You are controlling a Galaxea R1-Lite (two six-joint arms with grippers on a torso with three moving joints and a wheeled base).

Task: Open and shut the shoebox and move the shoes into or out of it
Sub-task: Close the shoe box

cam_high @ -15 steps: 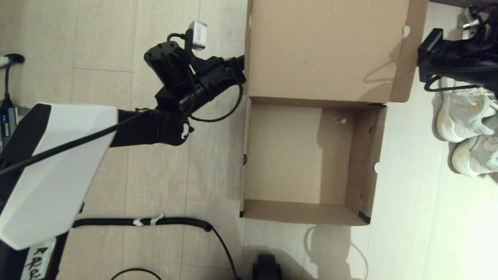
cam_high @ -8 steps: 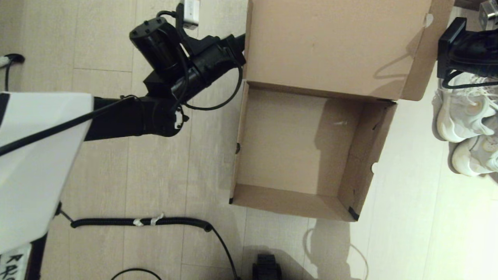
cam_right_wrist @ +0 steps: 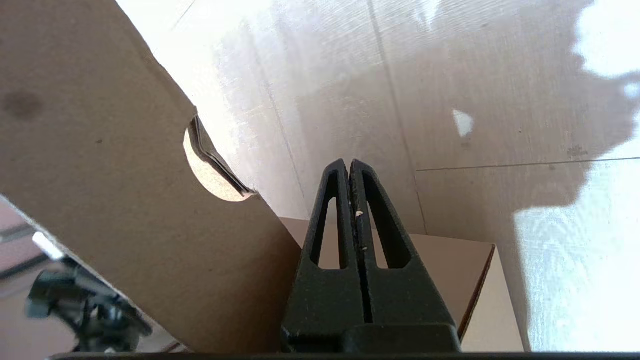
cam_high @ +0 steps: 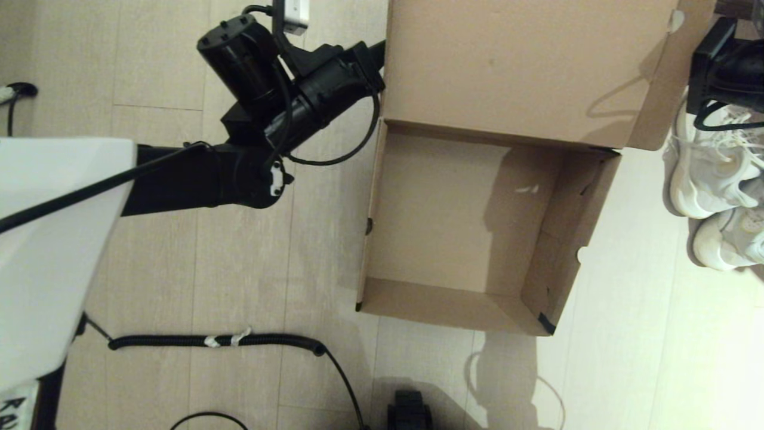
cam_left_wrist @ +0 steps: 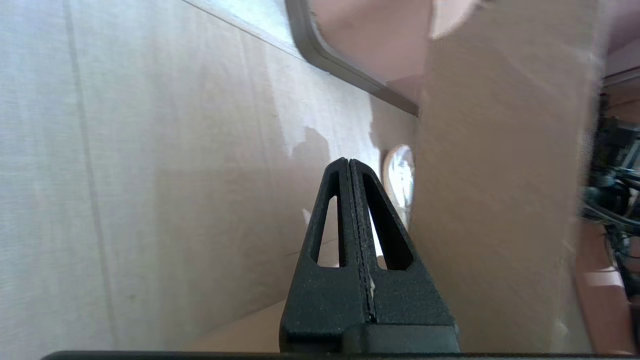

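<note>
The brown shoebox point(cam_high: 441, 215) stands open and empty on the floor, turned slightly askew, its lid point(cam_high: 507, 65) raised at the far side. My left gripper point(cam_high: 378, 52) is shut with nothing in it, its tip against the lid's left edge; in the left wrist view it point(cam_left_wrist: 348, 161) lies alongside the cardboard point(cam_left_wrist: 500, 200). My right gripper point(cam_right_wrist: 348, 162) is also shut and empty, just outside the lid's right side flap point(cam_right_wrist: 100, 175); its black body point(cam_high: 713, 71) shows at the top right. Two white shoes point(cam_high: 710, 173) point(cam_high: 731, 239) sit side by side right of the box.
A black coiled cable point(cam_high: 221, 340) lies on the wooden floor in front of the box at the left. A black part point(cam_high: 409, 412) pokes in at the near edge. My left arm's white shell point(cam_high: 48, 239) fills the left side.
The box has slid away from me and turned, its far end swinging right. The lid leans back less. Both arms moved up with it.
</note>
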